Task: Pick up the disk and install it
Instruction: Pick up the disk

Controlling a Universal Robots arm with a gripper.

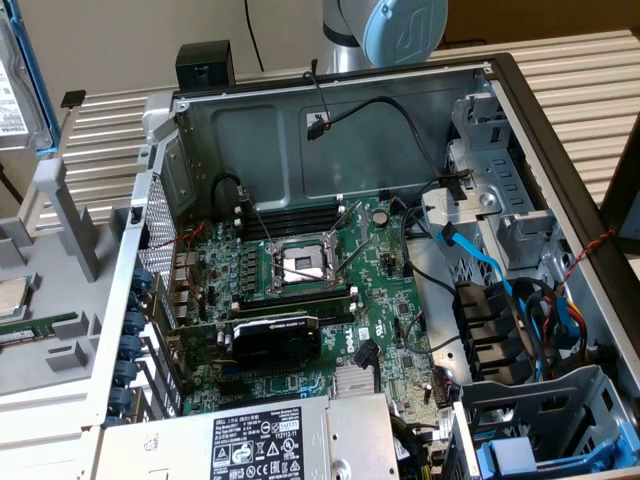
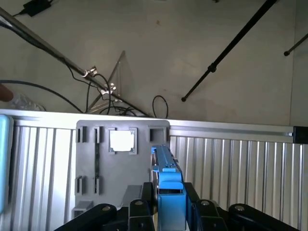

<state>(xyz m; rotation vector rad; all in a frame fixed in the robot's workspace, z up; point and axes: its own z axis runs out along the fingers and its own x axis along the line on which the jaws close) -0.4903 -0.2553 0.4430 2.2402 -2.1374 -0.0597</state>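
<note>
In the wrist view, the disk (image 2: pixel 167 185) is seen edge-on, its bright blue carrier frame standing upright between two black fingers (image 2: pixel 143 207). My gripper (image 2: pixel 169 204) is shut on it, above the grey fixture and slatted table. In the exterior view, the disk (image 1: pixel 14 95) appears at the far upper left as a silver body with a white label and a blue edge, raised above the table. The open computer case (image 1: pixel 560 190) lies to its right.
A grey fixture (image 1: pixel 60 250) on the exterior view's left holds a square silver chip (image 2: pixel 121 140) and a memory stick (image 1: pixel 40 328). Inside the case are the motherboard (image 1: pixel 300 280), loose cables and a drive cage (image 1: pixel 540 420) with another blue carrier (image 1: pixel 515 455). The arm's blue joint (image 1: pixel 400 30) stands behind the case.
</note>
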